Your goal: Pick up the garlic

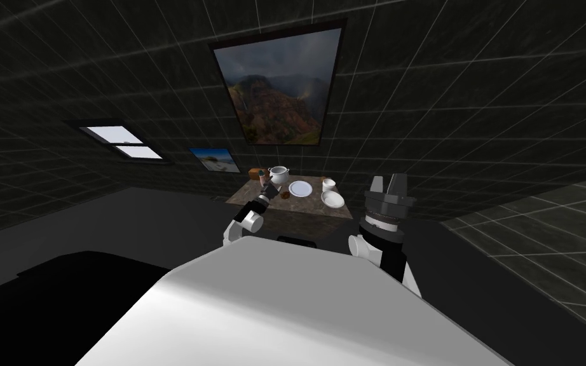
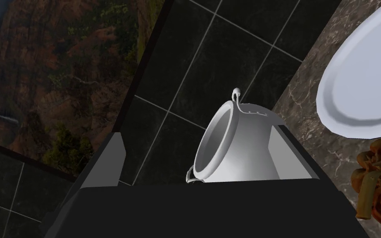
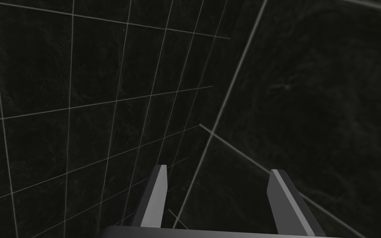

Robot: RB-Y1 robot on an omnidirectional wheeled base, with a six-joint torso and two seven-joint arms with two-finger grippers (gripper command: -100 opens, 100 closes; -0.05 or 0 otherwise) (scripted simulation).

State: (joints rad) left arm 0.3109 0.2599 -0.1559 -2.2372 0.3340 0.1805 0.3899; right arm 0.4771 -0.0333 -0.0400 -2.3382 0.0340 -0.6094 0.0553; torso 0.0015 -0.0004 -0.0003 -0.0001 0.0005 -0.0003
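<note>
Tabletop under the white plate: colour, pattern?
Dark brown marbled tabletop, pale veins; left wrist view shows it best.

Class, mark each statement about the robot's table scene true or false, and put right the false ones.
1. The left gripper is open. True.
2. The right gripper is shut. False: its fingers stand apart and hold nothing.
3. The white plate has food on it. False: the part that shows is bare.
4. A brown-orange bulb lies on the marbled table beside the plate. True.
5. The white pot stands on the plate. False: it stands on the table, apart from the plate, ahead of the left gripper.
</note>
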